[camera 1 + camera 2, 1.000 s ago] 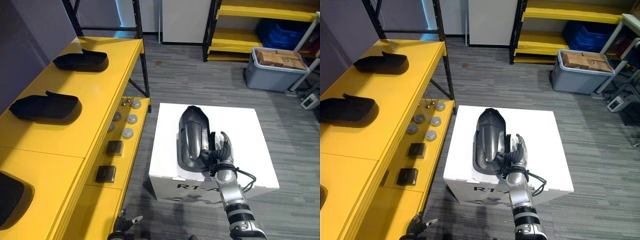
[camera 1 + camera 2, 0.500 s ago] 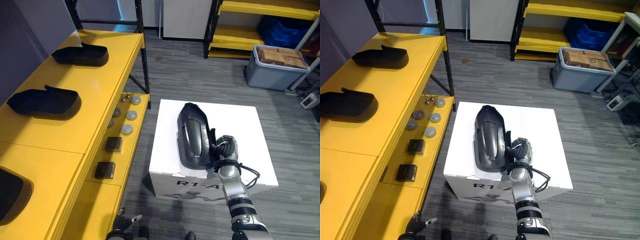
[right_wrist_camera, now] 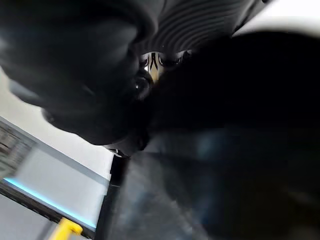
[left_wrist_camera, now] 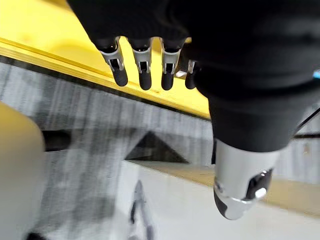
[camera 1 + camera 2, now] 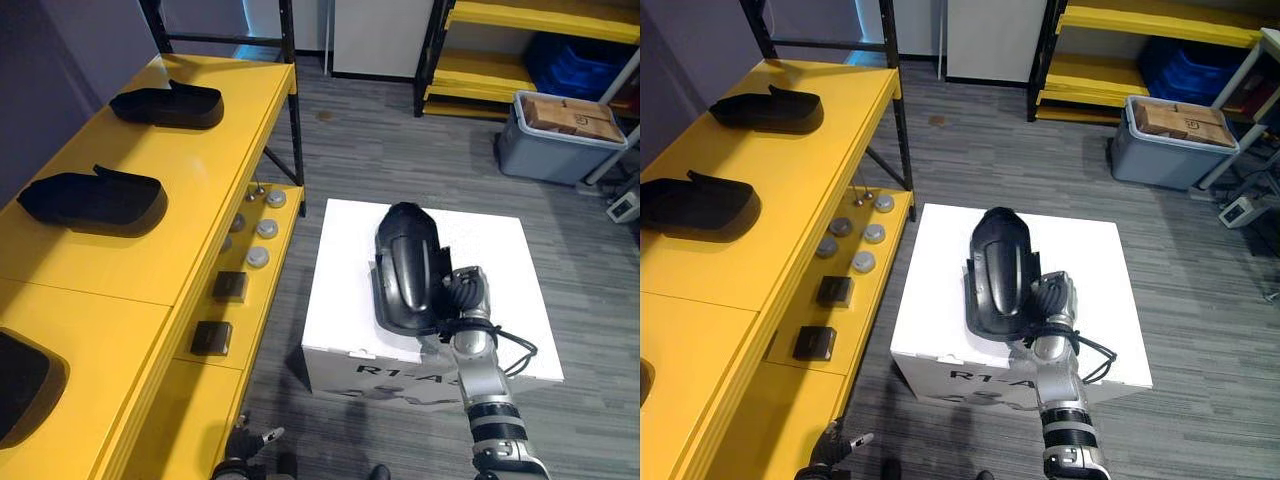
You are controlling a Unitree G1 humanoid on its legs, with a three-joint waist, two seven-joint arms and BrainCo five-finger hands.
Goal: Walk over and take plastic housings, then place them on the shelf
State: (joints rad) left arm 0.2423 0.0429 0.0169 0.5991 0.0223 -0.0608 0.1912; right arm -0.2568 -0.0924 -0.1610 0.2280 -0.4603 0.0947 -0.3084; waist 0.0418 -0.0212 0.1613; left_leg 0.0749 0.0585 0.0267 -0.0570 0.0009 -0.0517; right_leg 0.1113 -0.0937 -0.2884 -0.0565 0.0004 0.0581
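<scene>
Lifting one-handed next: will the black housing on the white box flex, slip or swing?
Probably rigid: the housing is a moulded shell. Glossy, so possibly slippery. The right hand holds its near end, so the far end may droop.

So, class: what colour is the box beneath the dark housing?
White. The box shows best in the left eye view.

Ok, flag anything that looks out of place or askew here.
Just the housing on the white box: it looks tipped up rather than lying flat, with the right hand curled round its near right edge. The shelf housings lie flat on the yellow shelf. Nothing looks spilled or damaged.
</scene>
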